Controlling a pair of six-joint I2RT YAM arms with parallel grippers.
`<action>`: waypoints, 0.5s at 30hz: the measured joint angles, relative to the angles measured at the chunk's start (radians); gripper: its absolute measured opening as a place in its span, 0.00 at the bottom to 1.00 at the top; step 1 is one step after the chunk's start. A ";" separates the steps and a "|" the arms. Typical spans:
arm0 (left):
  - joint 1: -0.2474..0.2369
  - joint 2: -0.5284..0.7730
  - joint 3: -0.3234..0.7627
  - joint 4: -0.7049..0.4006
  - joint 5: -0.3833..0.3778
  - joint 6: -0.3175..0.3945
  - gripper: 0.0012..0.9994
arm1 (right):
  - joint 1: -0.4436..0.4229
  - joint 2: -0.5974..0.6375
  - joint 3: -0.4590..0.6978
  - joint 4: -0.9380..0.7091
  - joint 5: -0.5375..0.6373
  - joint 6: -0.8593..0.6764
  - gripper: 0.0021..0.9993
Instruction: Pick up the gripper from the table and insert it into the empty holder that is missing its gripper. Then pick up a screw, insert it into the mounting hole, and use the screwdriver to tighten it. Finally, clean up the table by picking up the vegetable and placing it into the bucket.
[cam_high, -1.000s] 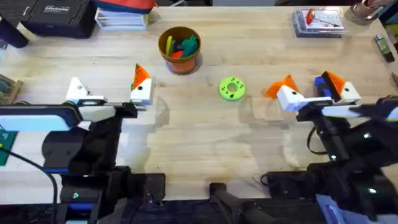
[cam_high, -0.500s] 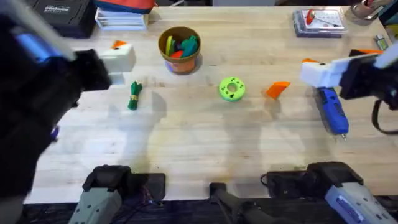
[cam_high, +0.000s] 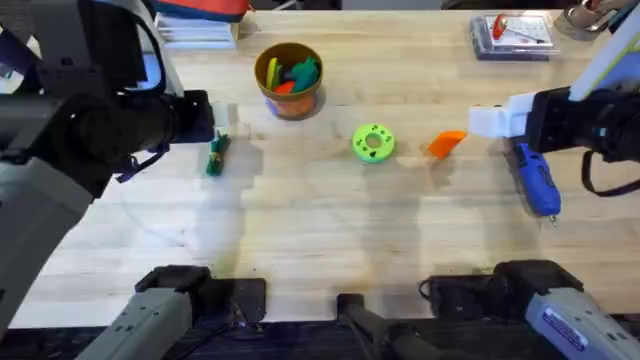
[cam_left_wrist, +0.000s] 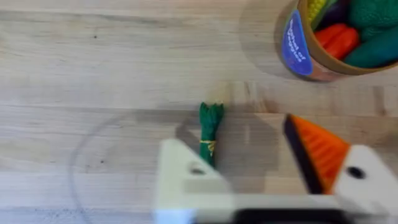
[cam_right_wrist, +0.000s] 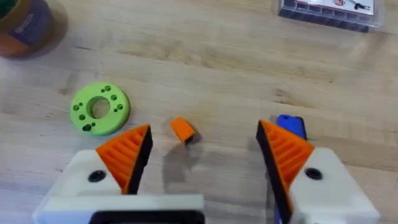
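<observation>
The lime-green disc (cam_high: 373, 142) near the middle of the table (cam_high: 330, 230) serves as the landmark. Just to its right lies the loose orange piece (cam_high: 446, 142), the wedge-shaped finger that I take to be the gripper named in the task; no white block on it can be made out. In the right wrist view that piece (cam_right_wrist: 182, 130) sits on the wood ahead of the right claw (cam_right_wrist: 205, 158), between the lines of its two orange pads (cam_right_wrist: 127, 152), which stand wide apart with nothing between them. The right claw (cam_high: 495, 120) hovers to the right of the orange piece, clearly nearer to it than the left arm is, so a pick from that side looks the natural move; the piece's long axis runs roughly left to right, tipped up slightly at its right end. The blue screwdriver (cam_high: 533, 178) lies farther right of the disc, under the right arm, its length running toward the table's near edge with the tip nearest that edge. Well left of the disc, the vegetable (cam_high: 215, 155) lies with its long axis running away from the arm bases; the left claw (cam_left_wrist: 267, 180) hangs over it, open and empty. The bucket (cam_high: 289, 80) stands behind and left of the disc, already holding other toy pieces. The holder cannot be picked out here.
</observation>
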 joint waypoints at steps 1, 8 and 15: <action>0.000 -0.001 0.000 0.000 0.006 0.000 0.38 | 0.000 0.000 0.000 0.000 0.000 0.000 0.99; -0.022 -0.035 0.000 0.011 0.073 0.007 0.92 | 0.000 0.000 0.000 -0.001 0.000 -0.003 0.99; -0.172 -0.123 0.000 0.173 0.310 0.015 0.99 | 0.000 0.000 0.000 0.000 0.000 -0.003 0.99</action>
